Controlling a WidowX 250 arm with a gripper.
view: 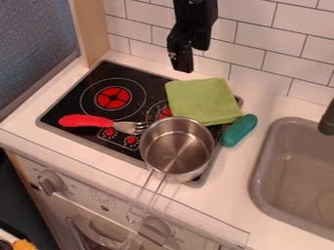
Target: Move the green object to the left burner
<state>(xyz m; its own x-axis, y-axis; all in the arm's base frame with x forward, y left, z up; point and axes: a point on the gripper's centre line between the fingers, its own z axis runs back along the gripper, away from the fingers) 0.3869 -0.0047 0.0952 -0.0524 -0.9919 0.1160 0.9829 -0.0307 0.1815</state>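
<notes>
End effector [191,56] pointing down, raised near green cloth [202,100]

cloth [203,100] behind pot [173,154], fork [94,121] before left burner [114,98]

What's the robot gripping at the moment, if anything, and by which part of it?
Nothing is held: the gripper hangs near the tiled wall with nothing in it, and the green cloth lies on the stovetop.

L burner [114,97]: free abv
Fork [86,121]: blocks low pass, burner's nr side
Pot [177,146]: blocks nr R, handle [145,197] juts fwd
Cloth [202,100]: covers pt of R burner [165,113]
</notes>
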